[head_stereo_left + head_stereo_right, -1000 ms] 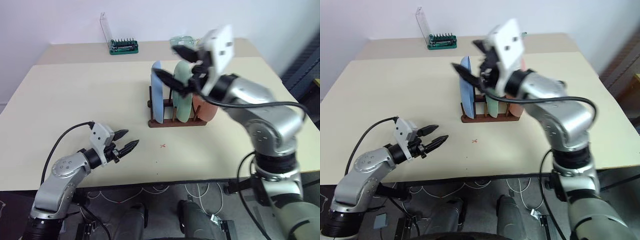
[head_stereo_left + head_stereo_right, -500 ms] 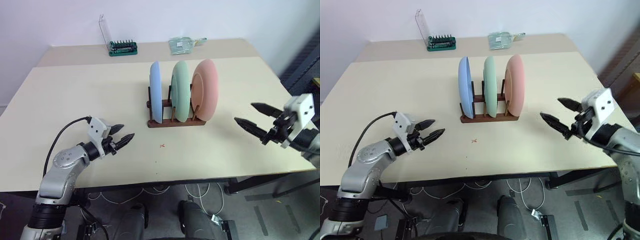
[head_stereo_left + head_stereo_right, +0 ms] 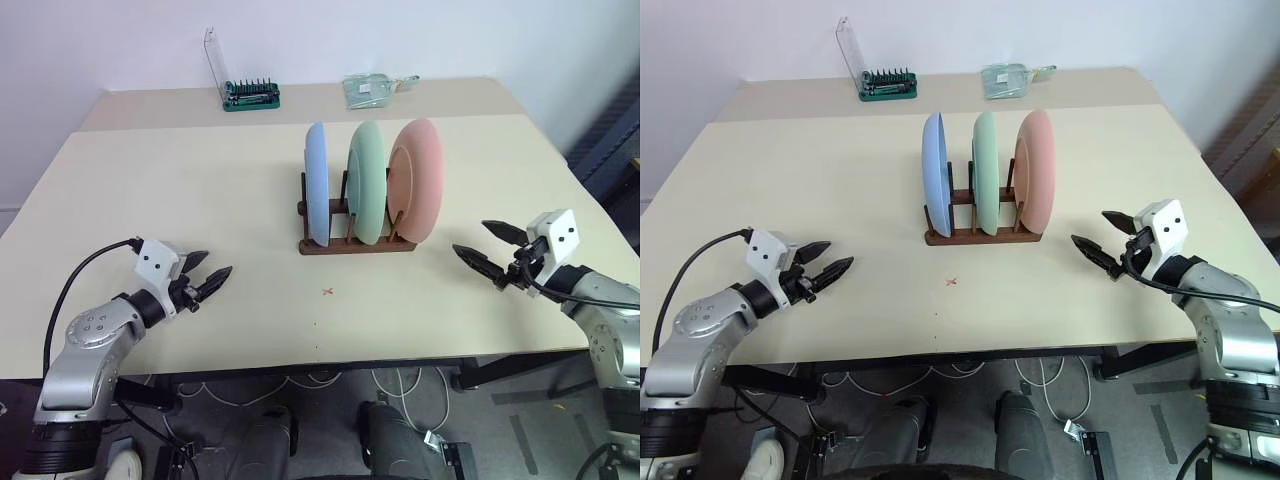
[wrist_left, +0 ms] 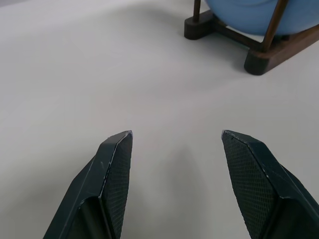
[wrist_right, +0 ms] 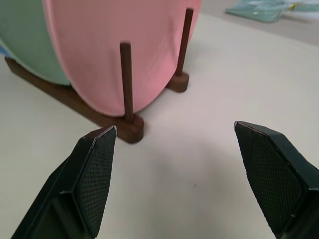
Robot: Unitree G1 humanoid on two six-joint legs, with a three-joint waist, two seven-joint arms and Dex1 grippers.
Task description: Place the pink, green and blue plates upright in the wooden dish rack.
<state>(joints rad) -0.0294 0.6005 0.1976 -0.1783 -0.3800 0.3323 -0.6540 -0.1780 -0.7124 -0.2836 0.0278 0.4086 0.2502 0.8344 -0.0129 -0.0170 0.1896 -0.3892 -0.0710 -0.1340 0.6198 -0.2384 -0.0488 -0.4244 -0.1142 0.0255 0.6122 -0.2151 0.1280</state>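
The blue plate (image 3: 317,185), the green plate (image 3: 366,182) and the pink plate (image 3: 418,181) stand upright side by side between the pegs of the wooden dish rack (image 3: 355,245) at the table's middle. My left gripper (image 3: 207,277) hovers low over the table's near left, open and empty, well left of the rack. My right gripper (image 3: 487,249) is open and empty at the near right, pointing toward the pink plate (image 5: 124,45) and the rack's end pegs (image 5: 126,82). In the left wrist view the rack's base (image 4: 259,55) and the blue plate's lower edge (image 4: 249,12) lie beyond my open fingers.
A green tray of tool bits (image 3: 250,95) with a clear lid stands at the table's far edge. A clear plastic packet (image 3: 375,88) lies to its right. A small red cross mark (image 3: 327,292) sits on the tabletop in front of the rack.
My right arm has swung away from the plates, down and out to the right side of the table. My left gripper has drifted leftward. All three plates stay in the rack.
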